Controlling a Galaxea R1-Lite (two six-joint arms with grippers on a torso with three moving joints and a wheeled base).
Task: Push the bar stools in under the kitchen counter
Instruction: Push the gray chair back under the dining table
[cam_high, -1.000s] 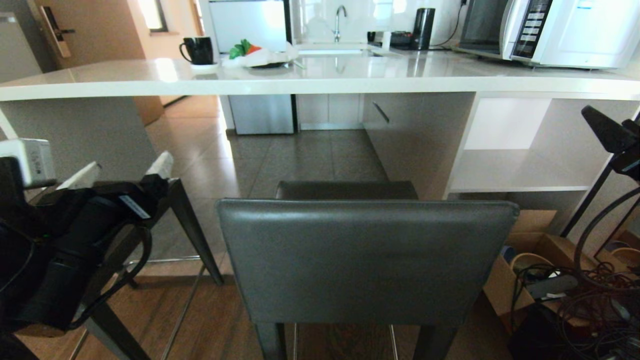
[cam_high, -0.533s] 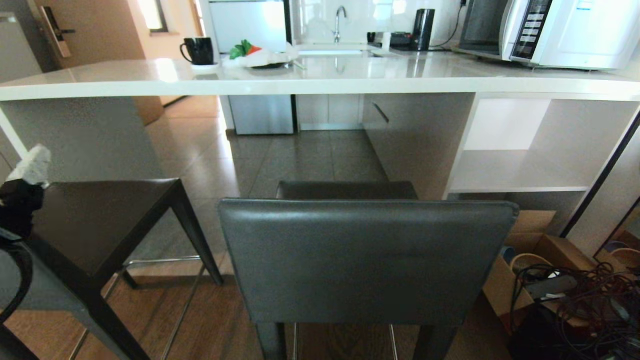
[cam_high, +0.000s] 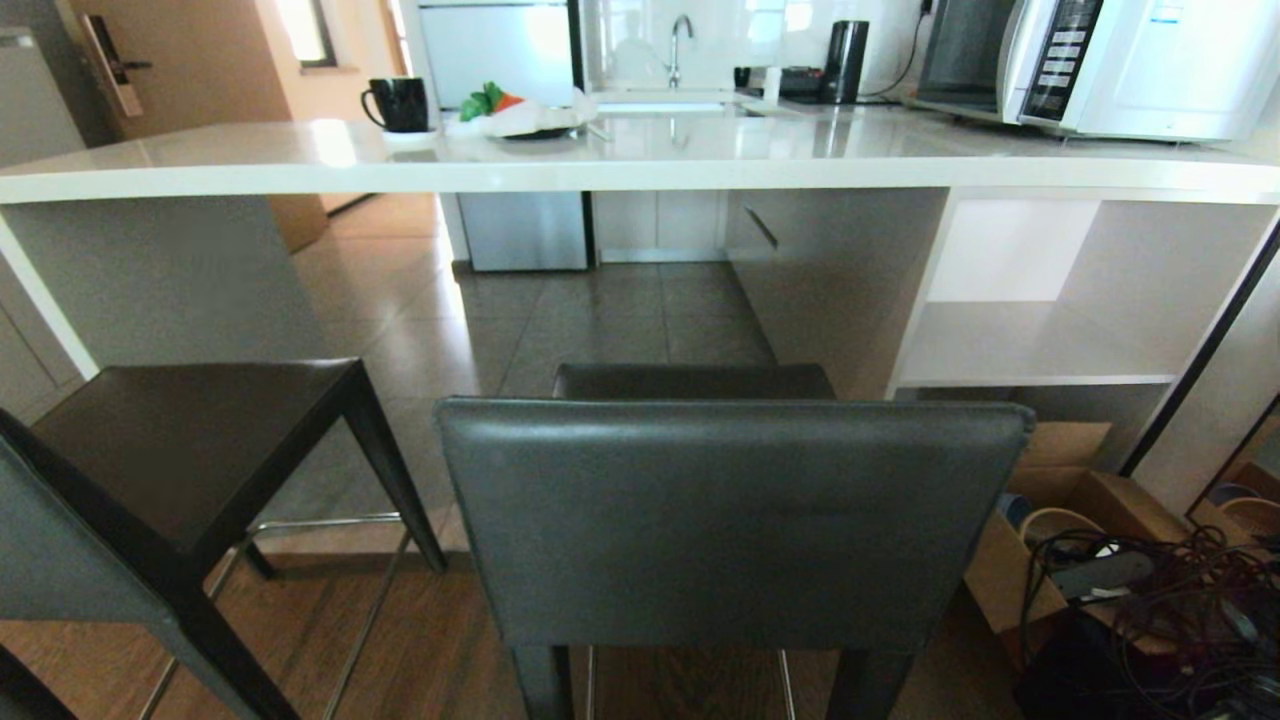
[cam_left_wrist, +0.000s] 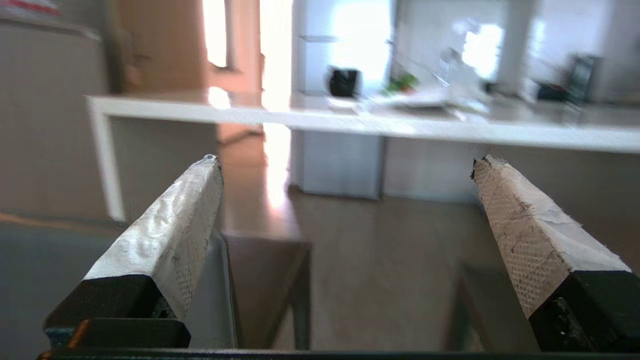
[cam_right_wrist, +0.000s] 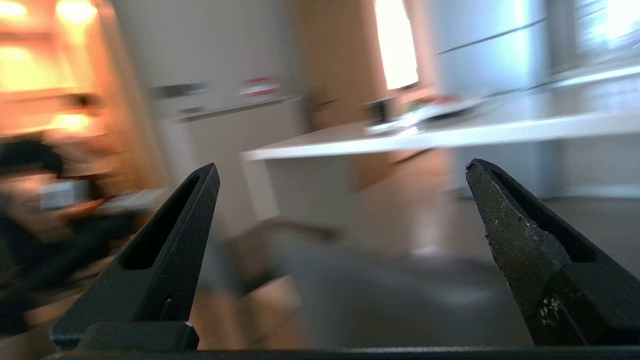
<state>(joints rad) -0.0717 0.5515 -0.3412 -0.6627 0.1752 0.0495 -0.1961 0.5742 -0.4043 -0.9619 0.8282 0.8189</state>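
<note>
One bar stool (cam_high: 730, 520) stands right in front of me, its dark grey backrest toward me and its seat short of the kitchen counter (cam_high: 640, 165). A second bar stool (cam_high: 190, 450) stands at the left, turned at an angle, out from under the counter. Neither arm shows in the head view. In the left wrist view my left gripper (cam_left_wrist: 345, 162) is open and empty, facing the counter (cam_left_wrist: 350, 120) above the left stool (cam_left_wrist: 260, 280). My right gripper (cam_right_wrist: 342, 167) is also open and empty, with a grey backrest (cam_right_wrist: 380, 300) blurred below it.
On the counter stand a black mug (cam_high: 397, 102), a plate of vegetables (cam_high: 520, 115), a kettle (cam_high: 846, 58) and a microwave (cam_high: 1100, 62). Cardboard boxes and tangled cables (cam_high: 1130, 590) lie on the floor at the right. A person (cam_right_wrist: 30, 220) sits off to one side in the right wrist view.
Both arms have pulled back out of the head view: the left from the lower left over the stool, the right from the right edge. The stools have not moved.
</note>
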